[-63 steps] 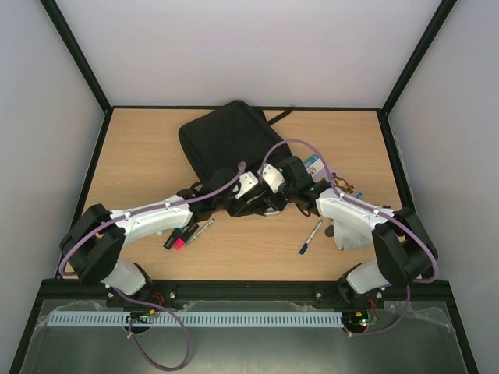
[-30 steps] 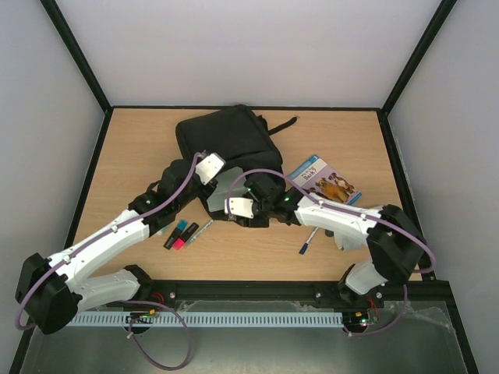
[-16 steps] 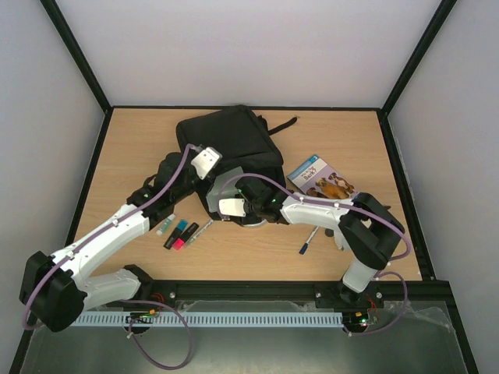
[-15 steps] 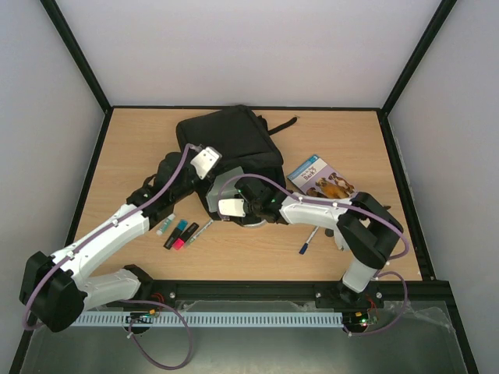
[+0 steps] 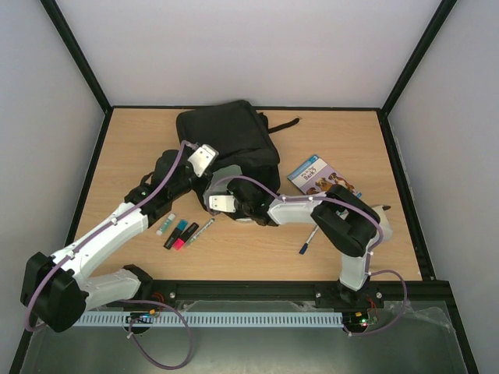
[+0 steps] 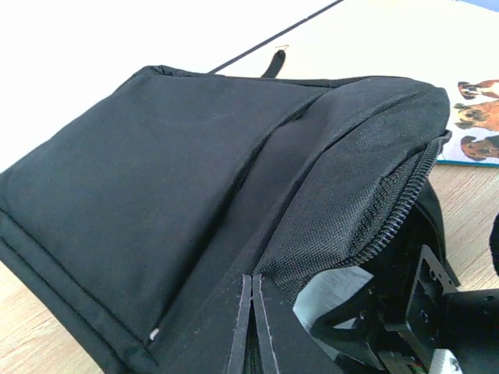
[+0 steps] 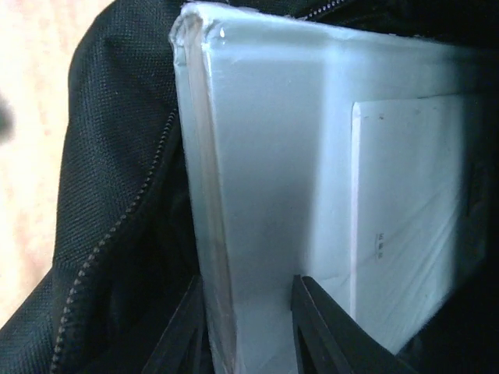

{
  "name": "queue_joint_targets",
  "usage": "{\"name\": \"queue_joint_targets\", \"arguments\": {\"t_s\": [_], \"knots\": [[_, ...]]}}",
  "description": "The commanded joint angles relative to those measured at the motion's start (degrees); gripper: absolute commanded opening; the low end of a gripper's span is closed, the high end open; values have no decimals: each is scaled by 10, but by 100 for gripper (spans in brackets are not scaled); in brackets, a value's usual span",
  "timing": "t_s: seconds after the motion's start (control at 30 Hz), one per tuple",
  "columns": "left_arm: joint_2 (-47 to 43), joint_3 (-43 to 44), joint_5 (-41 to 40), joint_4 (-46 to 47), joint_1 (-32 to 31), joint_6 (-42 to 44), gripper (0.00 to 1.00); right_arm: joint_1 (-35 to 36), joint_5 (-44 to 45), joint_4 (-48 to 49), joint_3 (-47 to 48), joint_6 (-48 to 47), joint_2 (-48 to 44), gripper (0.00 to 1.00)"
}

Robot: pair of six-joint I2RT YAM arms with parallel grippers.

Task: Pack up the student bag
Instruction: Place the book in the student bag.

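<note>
Left gripper (image 6: 251, 288) clenched on student bag (image 6: 156, 179) fabric, bag body directly ahead of it. Right gripper (image 7: 248, 288) inside bag mouth, fingers straddling white wrapped pack (image 7: 288, 156). Can't tell whether it's actually gripping.

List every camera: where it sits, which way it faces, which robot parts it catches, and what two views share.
Top external: fixed above and behind the arms, looking down on the table and student bag; left arm, right arm and both bases show.
Left wrist: on the left arm, facing along the shut left gripper at the bag's lifted mouth.
Right wrist: on the right arm, looking into the bag at a white wrapped packet; right gripper at the bottom.
Shared: top and left wrist both show the dog book.
</note>
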Motion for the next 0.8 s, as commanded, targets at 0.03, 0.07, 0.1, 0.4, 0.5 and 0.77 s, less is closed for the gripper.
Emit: {"name": "queue_joint_targets", "arguments": {"t_s": [0.03, 0.07, 0.1, 0.4, 0.5, 0.77], "knots": [[-6, 30, 18, 51, 0, -9, 2, -3, 91, 118, 8, 14, 42, 30], [-6, 29, 18, 51, 0, -9, 2, -3, 97, 128, 8, 18, 44, 30], [-7, 28, 18, 52, 1, -10, 2, -6, 105, 136, 11, 21, 48, 29], [-9, 29, 13, 49, 1, -9, 2, -37, 127, 156, 38, 33, 53, 25], [-11, 29, 13, 49, 0, -10, 2, -55, 137, 159, 69, 33, 85, 24], [-10, 25, 8, 52, 0, -12, 2, -63, 147, 224, 80, 54, 124, 22]]}}
